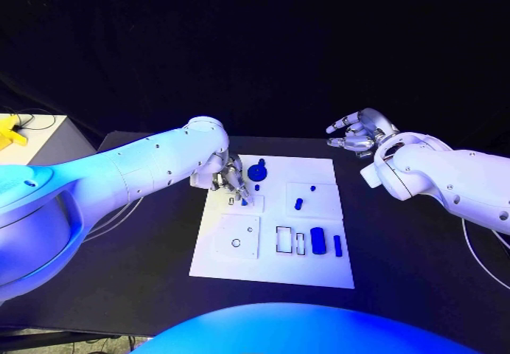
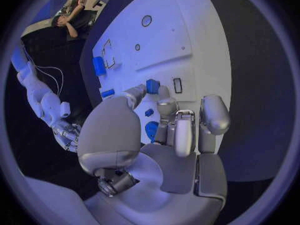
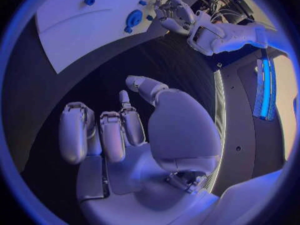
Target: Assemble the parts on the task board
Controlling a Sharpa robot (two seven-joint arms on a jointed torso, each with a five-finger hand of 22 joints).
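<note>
The left robot hand [image 1: 231,181] is low over the far left part of the task board [image 1: 274,221], fingers pointing down at it. In the left wrist view a small blue part [image 2: 152,86] sits right at the fingertips [image 2: 136,92], apparently pinched between thumb and a finger, though the grip itself is partly hidden, so I cannot tell for sure that it is clamped. Just beside this robot hand stands a round blue knob [image 1: 259,172] near the board's far edge, with a small blue peg [image 1: 256,187] close by.

The right robot hand [image 1: 357,134] is up over the dark surface [image 1: 414,251] beyond the board's far right corner, well apart from every part; its fingers are curled loosely inward around nothing.

On the board's near half, the head view shows two blue pieces side by side by the right edge: a rounded block [image 1: 318,237] and a narrow bar [image 1: 338,245], with a short slanted peg [image 1: 298,203] farther back. Two outlined rectangular slots [image 1: 285,240] lie just left of the block, and a ring [image 1: 236,243] lies on the left panel.

Open black surface runs all round the board, widest on the left and right sides.
</note>
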